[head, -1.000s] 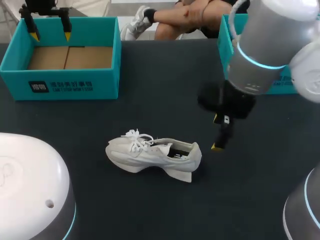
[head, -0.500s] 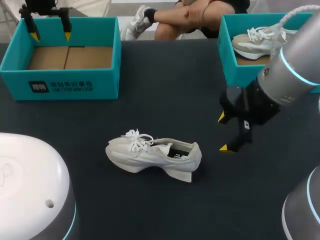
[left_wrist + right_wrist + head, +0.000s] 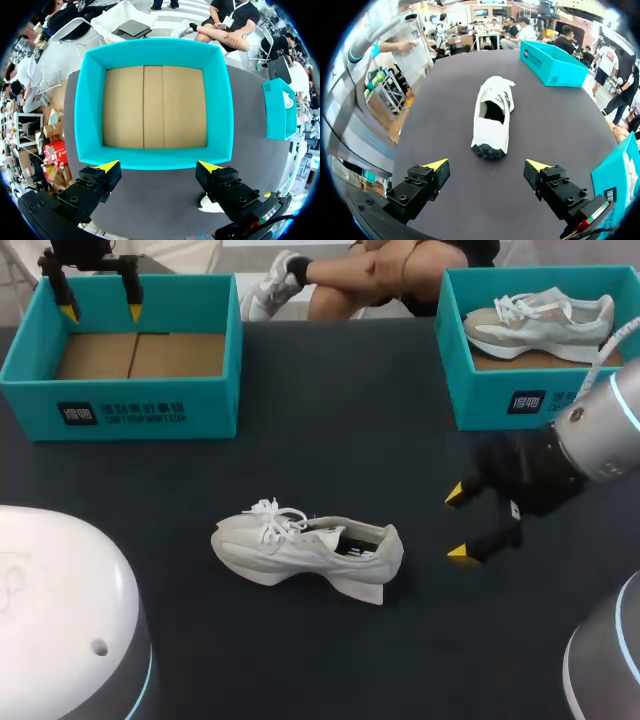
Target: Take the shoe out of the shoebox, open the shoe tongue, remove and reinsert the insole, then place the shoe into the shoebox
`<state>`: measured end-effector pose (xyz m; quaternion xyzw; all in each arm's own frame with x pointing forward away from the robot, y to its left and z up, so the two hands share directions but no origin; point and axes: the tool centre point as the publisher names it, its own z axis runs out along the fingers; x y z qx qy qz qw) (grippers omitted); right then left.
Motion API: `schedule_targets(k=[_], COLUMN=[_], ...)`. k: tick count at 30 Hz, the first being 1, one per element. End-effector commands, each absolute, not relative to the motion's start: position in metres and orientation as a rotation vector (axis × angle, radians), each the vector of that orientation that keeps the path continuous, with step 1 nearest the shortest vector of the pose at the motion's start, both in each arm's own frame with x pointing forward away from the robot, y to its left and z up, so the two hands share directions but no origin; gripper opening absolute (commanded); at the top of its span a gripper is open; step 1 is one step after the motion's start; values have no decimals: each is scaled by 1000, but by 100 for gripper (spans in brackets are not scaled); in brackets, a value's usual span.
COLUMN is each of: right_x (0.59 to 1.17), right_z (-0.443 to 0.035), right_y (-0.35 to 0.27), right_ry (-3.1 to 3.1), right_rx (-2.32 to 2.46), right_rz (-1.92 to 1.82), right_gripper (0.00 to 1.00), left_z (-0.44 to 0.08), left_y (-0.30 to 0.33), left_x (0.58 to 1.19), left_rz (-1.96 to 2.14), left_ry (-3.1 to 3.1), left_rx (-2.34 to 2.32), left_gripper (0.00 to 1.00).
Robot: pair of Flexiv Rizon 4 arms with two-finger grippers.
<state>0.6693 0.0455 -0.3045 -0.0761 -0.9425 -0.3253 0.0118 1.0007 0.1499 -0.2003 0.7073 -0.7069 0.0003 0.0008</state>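
white shoe [image 3: 305, 550] out on the table [image 3: 300, 390], heel [image 3: 388, 552] toward the right gripper [image 3: 456, 523], spread wide and empty. left gripper [image 3: 101, 312] likewise parted above the empty teal shoebox [image 3: 130, 410]. best to steady the heel first, then ease the tongue [image 3: 322, 535] forward.

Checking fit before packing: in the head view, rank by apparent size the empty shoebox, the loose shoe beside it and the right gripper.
1. empty shoebox
2. loose shoe
3. right gripper
The shoebox sits farthest from the camera yet looks largest, so the order is safe.
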Motion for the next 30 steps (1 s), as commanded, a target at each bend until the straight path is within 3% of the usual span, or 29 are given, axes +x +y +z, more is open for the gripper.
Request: schedule_targets(k=[1, 30], right_x=[675, 680], right_z=[-321, -371], right_y=[43, 37], right_ry=[-2812, -2763], right_rx=[-230, -196], right_rz=[-1354, -1695], right_gripper=[100, 100], left_z=[-200, -200], left_y=[150, 150], left_x=[1001, 1001], left_rz=[0, 0], left_ry=[-2220, -2220], left_rx=[2221, 2221], left_gripper=[100, 100])
